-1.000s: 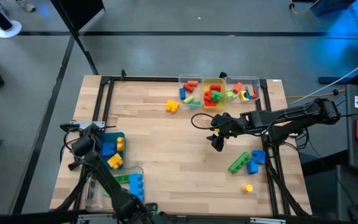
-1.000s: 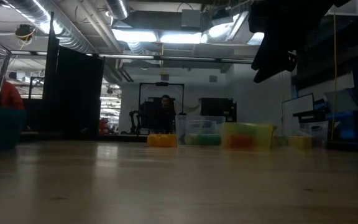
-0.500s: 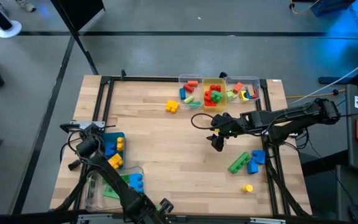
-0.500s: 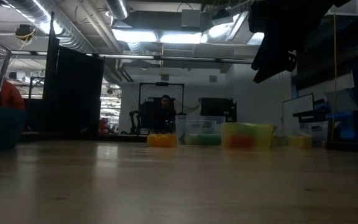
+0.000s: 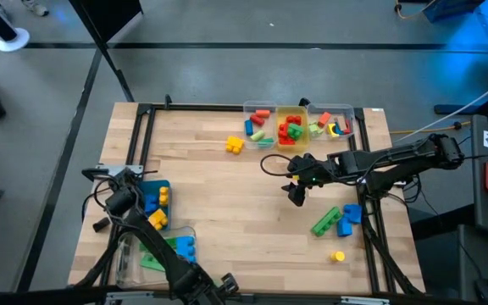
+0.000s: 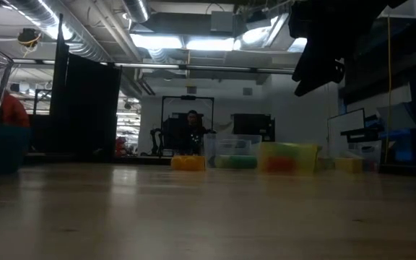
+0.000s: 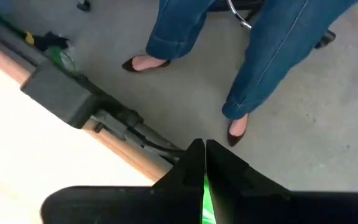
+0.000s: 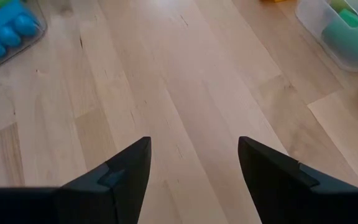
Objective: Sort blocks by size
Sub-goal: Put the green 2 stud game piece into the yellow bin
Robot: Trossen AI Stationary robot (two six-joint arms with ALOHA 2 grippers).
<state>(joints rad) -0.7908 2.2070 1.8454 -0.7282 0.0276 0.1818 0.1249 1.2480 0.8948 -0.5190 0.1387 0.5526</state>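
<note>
Blocks: partly sorted into bins (image 5: 298, 124); three blocks (image 5: 339, 221) loose near desk's right edge (unsorted). Right gripper (image 5: 297, 193) stood open, empty; left gripper (image 7: 199, 163) pinched shut.

The left gripper (image 5: 224, 281) has turned and dipped a little near the table's near edge.

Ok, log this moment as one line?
left claw: shut, near table edge | right claw: open, empty, above mid-table | loose blocks unsorted
</note>
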